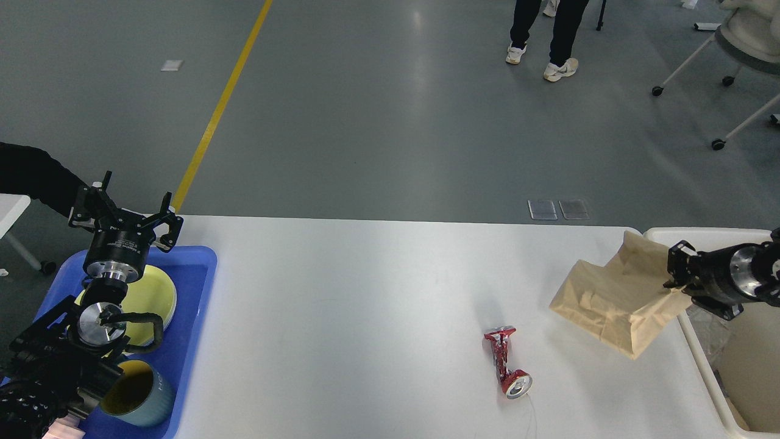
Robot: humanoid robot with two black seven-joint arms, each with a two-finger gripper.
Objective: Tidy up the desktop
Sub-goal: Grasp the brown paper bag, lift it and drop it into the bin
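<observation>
Desktop (365, 292): white, fills mid-frame betw. blue tray (195, 317) (L) and cream bin (701, 235) (R).
R gripper (675, 271): clamped on top edge of brown paper bag (615, 299); bag hangs crumpled, lifted off surface, beside bin rim, prob. en route to bin as trash.
Crushed red can (506, 361): lies on desktop, near front edge, not yet cleared.
L gripper (125, 210): fingers spread wide, empty, above tray w/ yellow plate (149, 296) and cup (137, 393); idle.
</observation>
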